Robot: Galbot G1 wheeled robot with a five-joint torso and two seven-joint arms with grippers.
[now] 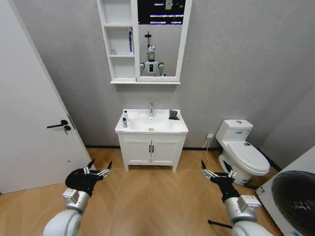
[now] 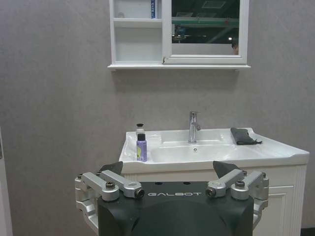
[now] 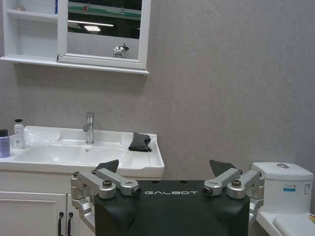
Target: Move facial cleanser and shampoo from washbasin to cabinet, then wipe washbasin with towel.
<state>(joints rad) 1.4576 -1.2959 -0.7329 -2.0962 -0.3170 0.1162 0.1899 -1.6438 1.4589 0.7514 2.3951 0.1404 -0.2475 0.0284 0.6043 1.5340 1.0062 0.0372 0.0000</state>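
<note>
The white washbasin (image 1: 180, 129) (image 2: 278, 153) (image 3: 143, 160) stands against the far wall with a chrome tap (image 1: 151, 109). On its left rim stand two small bottles, a purple one (image 1: 124, 123) (image 2: 141, 148) (image 3: 4, 144) and a white one with a black cap (image 1: 125, 114) (image 2: 140, 129) (image 3: 18, 134). I cannot tell which is the facial cleanser and which the shampoo. The black towel (image 1: 173, 115) (image 2: 243, 136) (image 3: 140, 142) lies bunched on the right rim. The white cabinet (image 1: 118, 42) (image 2: 138, 42) hangs above. My left gripper (image 1: 101, 164) (image 2: 170, 169) and right gripper (image 1: 213, 165) (image 3: 165, 167) are open and empty, raised above the basin's height and well short of the basin.
A white two-door vanity (image 1: 151, 151) carries the basin. A toilet (image 1: 243, 152) (image 3: 283, 179) stands to the right, a washing machine (image 1: 295, 196) at the near right, a white door (image 1: 29, 123) on the left. A blue item (image 1: 130, 42) stands on a cabinet shelf. Wooden floor lies between me and the vanity.
</note>
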